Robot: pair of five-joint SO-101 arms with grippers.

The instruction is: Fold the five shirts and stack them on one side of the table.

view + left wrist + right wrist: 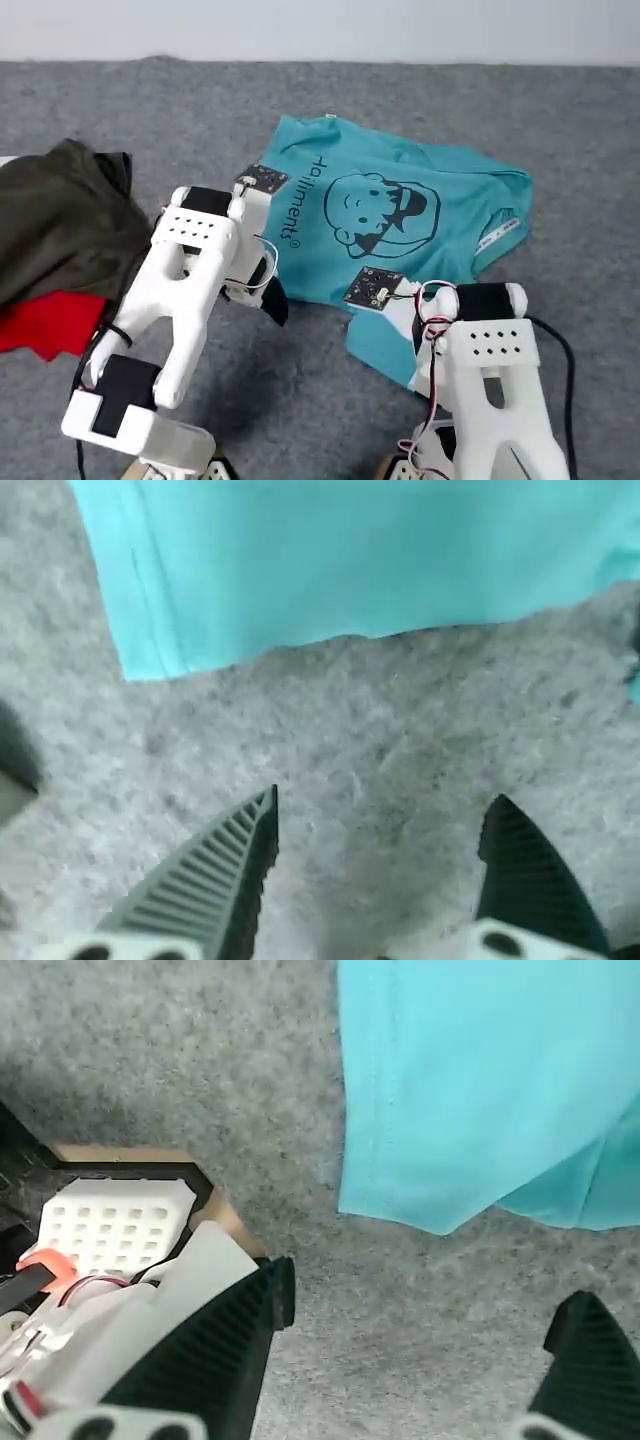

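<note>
Two robot claws over a grey table [400,740], judged to be starting the fold of the teal shirt [350,560]. The left claw [385,815] hangs spread, with the shirt's hem just ahead of its tips and not touched. The right claw [430,1300] is also spread, with a shirt corner just ahead. Next, each claw likely needs to advance and pinch that edge. Farther off, on the left claw's outer side, lies a pile of dark and red shirts [60,250].
</note>
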